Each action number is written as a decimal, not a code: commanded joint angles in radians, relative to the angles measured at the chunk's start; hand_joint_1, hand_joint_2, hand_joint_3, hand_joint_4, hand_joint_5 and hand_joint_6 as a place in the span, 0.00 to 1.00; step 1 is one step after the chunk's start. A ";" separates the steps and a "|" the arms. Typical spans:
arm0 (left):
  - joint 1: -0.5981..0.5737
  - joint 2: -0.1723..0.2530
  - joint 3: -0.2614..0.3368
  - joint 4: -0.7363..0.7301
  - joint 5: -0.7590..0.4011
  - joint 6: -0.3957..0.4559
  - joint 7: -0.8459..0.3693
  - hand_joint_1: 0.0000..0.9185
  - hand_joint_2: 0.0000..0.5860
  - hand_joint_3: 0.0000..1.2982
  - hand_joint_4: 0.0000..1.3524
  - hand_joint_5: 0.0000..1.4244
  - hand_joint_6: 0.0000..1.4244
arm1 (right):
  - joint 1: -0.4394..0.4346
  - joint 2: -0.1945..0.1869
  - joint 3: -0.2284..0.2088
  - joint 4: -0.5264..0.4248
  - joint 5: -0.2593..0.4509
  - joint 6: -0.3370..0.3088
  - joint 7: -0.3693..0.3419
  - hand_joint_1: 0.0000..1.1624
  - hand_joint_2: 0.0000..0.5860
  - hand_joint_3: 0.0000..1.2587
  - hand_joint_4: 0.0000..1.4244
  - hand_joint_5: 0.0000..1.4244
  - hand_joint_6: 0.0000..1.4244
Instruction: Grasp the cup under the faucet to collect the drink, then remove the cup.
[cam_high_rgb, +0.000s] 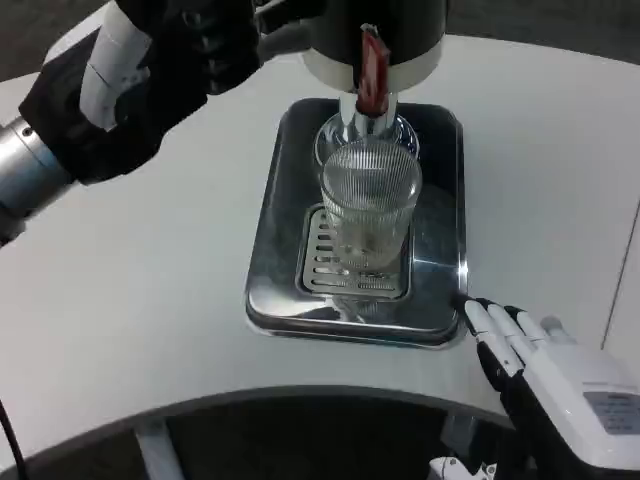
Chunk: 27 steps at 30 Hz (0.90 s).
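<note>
I can make out no readable writing; the label patch on the back of my right hand (560, 385) is too blurred. I count one ribbed glass cup (369, 205), one steel drip tray (440, 300) and one dispenser (370, 40) with a red tap lever (373, 70). The cup stands upright on the tray's slotted grate, just ahead and left of my right hand, under the faucet. That hand holds nothing, fingers extended, fingertips by the tray's corner. My left hand (200, 50) is up beside the dispenser; its grip I cannot tell.

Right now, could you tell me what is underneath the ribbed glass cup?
The ribbed glass cup stands on a slotted drain grate set in the steel drip tray. The grate under its base shows only blurred through the glass.
</note>
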<state>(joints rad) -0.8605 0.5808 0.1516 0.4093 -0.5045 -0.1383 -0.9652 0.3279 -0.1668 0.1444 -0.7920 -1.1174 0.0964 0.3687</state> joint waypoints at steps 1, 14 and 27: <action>-0.039 0.004 0.013 0.028 -0.003 0.021 -0.059 0.00 0.06 0.04 0.00 0.03 0.05 | 0.009 0.004 0.008 -0.003 -0.012 0.010 0.010 0.44 0.55 0.00 0.00 0.00 0.00; -0.144 -0.016 0.015 0.166 0.016 0.028 -0.167 0.00 0.06 0.04 0.00 0.03 0.05 | 0.025 0.006 0.015 -0.017 -0.023 0.016 0.007 0.44 0.55 0.00 0.00 0.00 0.00; -0.251 -0.049 0.009 0.354 0.070 -0.035 -0.208 0.00 0.06 0.05 0.00 0.03 0.05 | 0.045 0.010 0.018 -0.025 -0.029 0.015 -0.001 0.44 0.55 0.00 0.00 0.00 0.00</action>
<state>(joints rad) -1.0769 0.5413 0.1553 0.7340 -0.4555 -0.1444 -1.1535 0.3582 -0.1625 0.1637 -0.7999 -1.1412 0.1098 0.3694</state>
